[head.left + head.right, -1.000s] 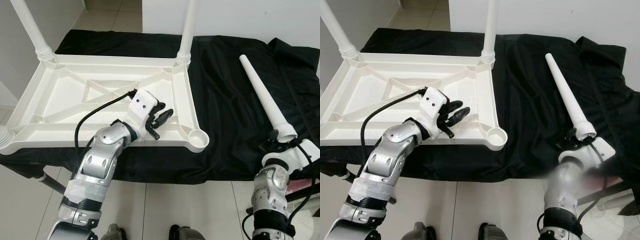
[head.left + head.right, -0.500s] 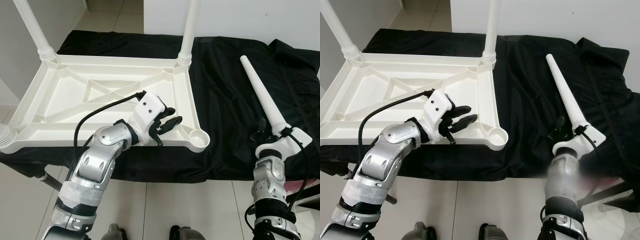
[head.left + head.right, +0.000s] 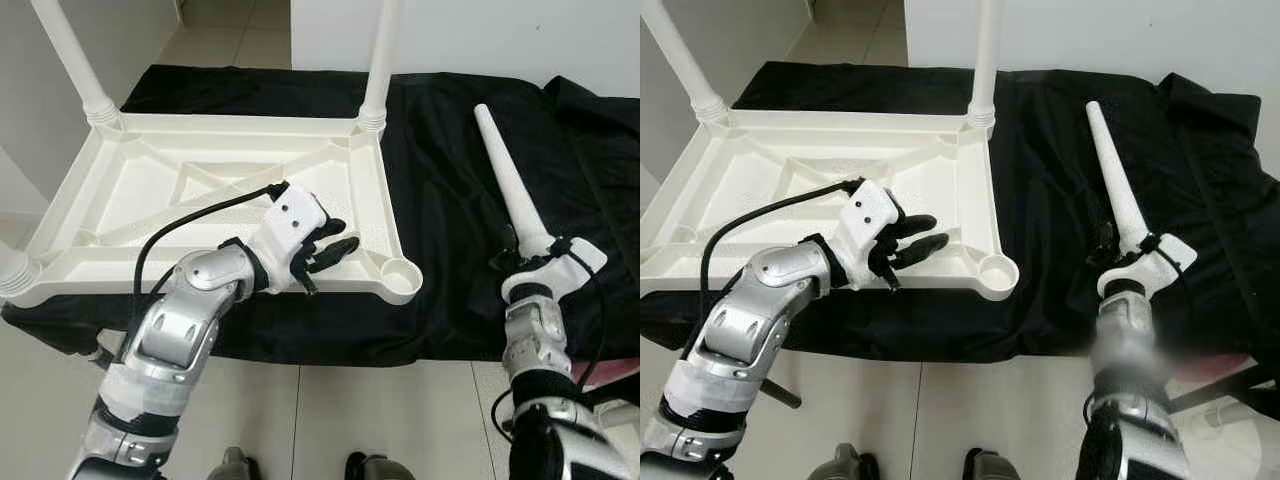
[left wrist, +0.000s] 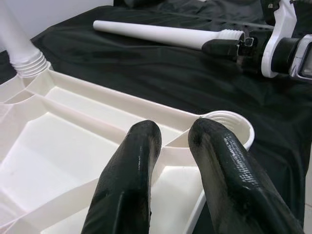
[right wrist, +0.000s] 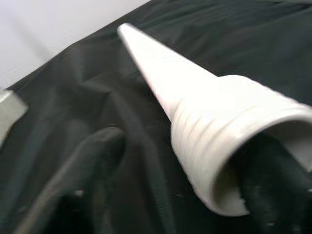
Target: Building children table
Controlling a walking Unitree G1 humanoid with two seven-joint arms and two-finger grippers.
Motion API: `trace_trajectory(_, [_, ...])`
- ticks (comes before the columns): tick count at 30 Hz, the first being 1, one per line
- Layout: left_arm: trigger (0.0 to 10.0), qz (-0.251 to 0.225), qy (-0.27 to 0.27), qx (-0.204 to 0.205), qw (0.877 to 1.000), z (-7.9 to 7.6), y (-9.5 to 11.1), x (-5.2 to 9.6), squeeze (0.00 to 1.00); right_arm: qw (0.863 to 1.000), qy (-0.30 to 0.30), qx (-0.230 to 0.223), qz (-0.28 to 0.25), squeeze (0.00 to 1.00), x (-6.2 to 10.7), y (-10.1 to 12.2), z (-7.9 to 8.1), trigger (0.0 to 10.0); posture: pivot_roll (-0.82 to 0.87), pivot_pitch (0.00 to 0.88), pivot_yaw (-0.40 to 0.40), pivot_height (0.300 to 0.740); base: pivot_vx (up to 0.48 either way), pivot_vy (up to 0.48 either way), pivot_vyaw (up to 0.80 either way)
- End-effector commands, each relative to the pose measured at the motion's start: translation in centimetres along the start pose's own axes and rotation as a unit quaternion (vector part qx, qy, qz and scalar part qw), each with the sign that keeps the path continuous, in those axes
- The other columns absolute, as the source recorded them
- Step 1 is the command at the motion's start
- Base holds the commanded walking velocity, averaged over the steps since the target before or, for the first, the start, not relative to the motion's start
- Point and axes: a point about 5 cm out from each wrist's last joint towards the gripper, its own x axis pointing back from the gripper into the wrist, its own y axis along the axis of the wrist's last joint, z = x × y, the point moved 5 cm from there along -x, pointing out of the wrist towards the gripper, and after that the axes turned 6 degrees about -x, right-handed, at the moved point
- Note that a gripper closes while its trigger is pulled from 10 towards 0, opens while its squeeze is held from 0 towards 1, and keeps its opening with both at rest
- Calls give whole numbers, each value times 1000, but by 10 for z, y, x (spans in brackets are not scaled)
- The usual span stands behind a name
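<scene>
From the head, my left gripper (image 3: 325, 252) hovers, fingers slightly parted and empty, over the upturned tabletop (image 3: 150, 190) beside its empty socket (image 3: 402, 272). My right wrist view, blurred, suggests my right gripper (image 3: 1118, 245) has one finger inside the loose leg's hollow end; I should lift it upright, thread-end down

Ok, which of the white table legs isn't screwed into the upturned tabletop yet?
The table leg lying on the black cloth, its threaded end at the right gripper. The others stand upright in corner sockets.

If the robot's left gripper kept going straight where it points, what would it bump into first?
Probably the tabletop's edge just behind the empty corner socket; the left gripper points toward it, though depth is unclear.
</scene>
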Motion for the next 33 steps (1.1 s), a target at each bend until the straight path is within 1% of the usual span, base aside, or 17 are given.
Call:
trace_trajectory(1, [10000,-2,-7,-11,1000,-1,5,-1,0,999,10,-13,38,0,4,-19,0,0,83,130,50,740,0,0,0])
trace_trajectory(4, [10000,1,1,-7,1000,2,5,-3,0,998,50,8,44,0,0,-20,15,0,81,126,46,740,0,0,0])
trace_trajectory(6, [10000,1,1,-7,1000,2,5,-3,0,998,50,8,44,0,0,-20,15,0,81,126,46,740,0,0,0])
trace_trajectory(12, [10000,16,11,-1,1000,3,-1,-5,0,997,69,8,36,0,-5,-18,27,0,71,119,34,740,0,0,0])
trace_trajectory(15, [10000,18,23,0,1000,7,-3,-6,0,996,80,31,24,0,-5,-16,33,0,60,106,13,740,0,0,0])
trace_trajectory(20, [10000,21,34,19,999,12,-5,-10,0,995,92,32,20,0,-2,-17,38,0,51,88,-4,740,0,0,0])
trace_trajectory(21, [10000,18,38,21,999,14,-4,-11,0,995,92,46,8,0,-1,-15,41,510,42,80,-14,740,0,0,0])
trace_trajectory(22, [10000,16,40,21,999,15,-4,-12,0,994,91,57,-1,0,0,-13,42,510,42,80,-14,740,0,0,0])
trace_trajectory(23, [10000,14,42,22,999,17,-3,-13,0,994,91,66,-13,0,1,-11,46,6745,37,78,-22,740,0,0,0])
trace_trajectory(24, [10000,13,43,22,999,17,-3,-14,0,993,90,71,-21,0,2,-10,48,10000,33,74,-27,740,0,0,0])
trace_trajectory(26, [10000,10,46,18,999,19,-2,-14,0,992,94,81,-35,0,4,-7,53,10000,25,70,-30,740,0,0,0])
trace_trajectory(28, [10000,5,56,11,998,25,1,-15,0,985,132,85,-71,0,10,4,77,10000,20,66,-31,740,0,0,0])
trace_trajectory(29, [10000,5,56,11,998,25,1,-15,0,985,132,85,-71,0,10,4,77,10000,20,66,-31,740,0,0,0])
trace_trajectory(30, [10000,4,60,5,998,27,2,-15,0,982,148,84,-85,0,13,9,87,10000,18,65,-31,740,0,0,0])
trace_trajectory(31, [10000,4,60,5,998,27,2,-15,0,982,148,84,-85,0,13,9,87,10000,18,65,-31,740,0,0,0])
trace_trajectory(32, [10000,3,61,3,998,29,3,-15,0,979,160,77,-99,0,15,15,95,10000,11,62,-28,740,0,0,0])
trace_trajectory(33, [10000,2,65,2,998,31,3,-15,0,976,169,86,-111,0,17,20,101,10000,7,62,-26,740,0,0,0])
